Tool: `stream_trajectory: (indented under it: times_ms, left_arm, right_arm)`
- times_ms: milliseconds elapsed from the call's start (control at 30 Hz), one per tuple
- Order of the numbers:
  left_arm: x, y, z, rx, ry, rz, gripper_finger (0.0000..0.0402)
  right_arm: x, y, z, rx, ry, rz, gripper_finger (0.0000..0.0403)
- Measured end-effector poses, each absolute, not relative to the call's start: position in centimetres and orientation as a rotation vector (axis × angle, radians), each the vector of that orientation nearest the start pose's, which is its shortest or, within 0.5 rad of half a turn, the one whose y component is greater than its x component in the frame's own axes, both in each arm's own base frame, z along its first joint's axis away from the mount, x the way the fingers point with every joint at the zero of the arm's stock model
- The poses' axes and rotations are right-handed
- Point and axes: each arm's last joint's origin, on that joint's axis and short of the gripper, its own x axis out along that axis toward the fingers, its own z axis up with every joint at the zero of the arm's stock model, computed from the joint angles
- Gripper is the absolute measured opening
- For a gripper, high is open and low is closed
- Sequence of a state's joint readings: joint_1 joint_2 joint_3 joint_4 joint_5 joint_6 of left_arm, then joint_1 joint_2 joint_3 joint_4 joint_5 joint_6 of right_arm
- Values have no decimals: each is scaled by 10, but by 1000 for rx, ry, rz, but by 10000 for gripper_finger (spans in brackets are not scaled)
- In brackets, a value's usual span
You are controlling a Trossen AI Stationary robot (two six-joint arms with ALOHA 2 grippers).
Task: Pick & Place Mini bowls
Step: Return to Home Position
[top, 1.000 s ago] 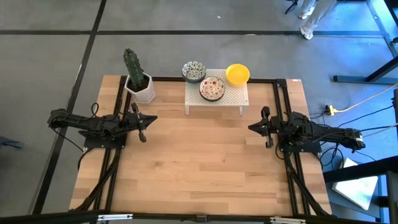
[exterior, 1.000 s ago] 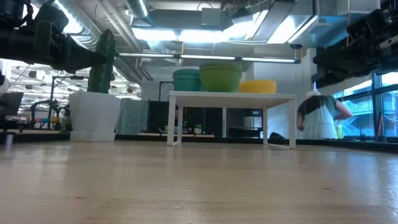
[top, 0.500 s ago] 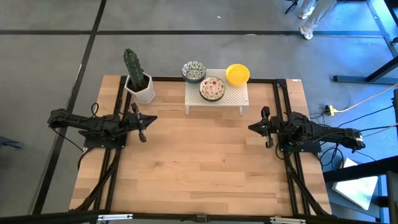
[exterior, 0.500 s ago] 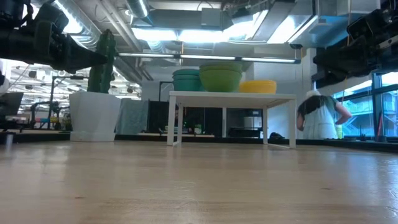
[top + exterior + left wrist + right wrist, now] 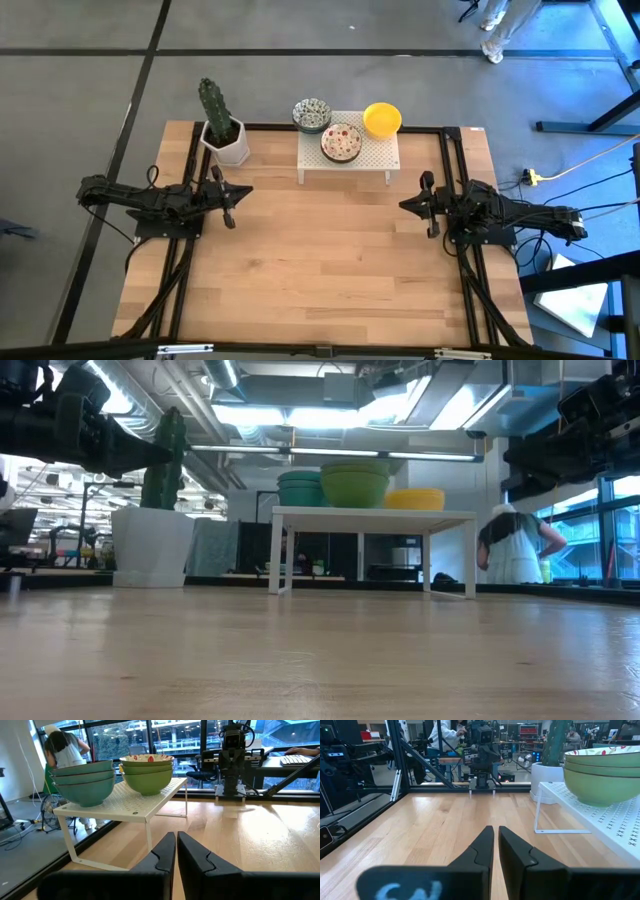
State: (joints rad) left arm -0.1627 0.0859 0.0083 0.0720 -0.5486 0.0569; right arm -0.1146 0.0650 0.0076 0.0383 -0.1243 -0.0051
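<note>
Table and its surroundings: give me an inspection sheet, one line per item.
Surface: wooden table, no spills seen.
Job's things: teal-speckled bowls, red-speckled bowls and yellow bowls stacked on the white rack.
Clutter: cactus pot beside the rack.
Grippers: left gripper and right gripper shut, empty, at the table's sides.
Cables: yellow cable on the floor right of the table.
Surroundings: a person beyond the far edge.

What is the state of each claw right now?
Left claw: closed, holding nothing.
Right claw: closed, holding nothing.
</note>
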Motion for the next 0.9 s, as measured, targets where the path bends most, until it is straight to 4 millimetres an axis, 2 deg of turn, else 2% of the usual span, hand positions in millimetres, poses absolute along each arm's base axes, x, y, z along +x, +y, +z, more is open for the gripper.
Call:
stream_trajectory:
  times_ms: [900]
  left_arm:
    - [99,-1,166,58,16,386,14]
  right_arm:
    - [101,-8,165,-3,19,10,30]
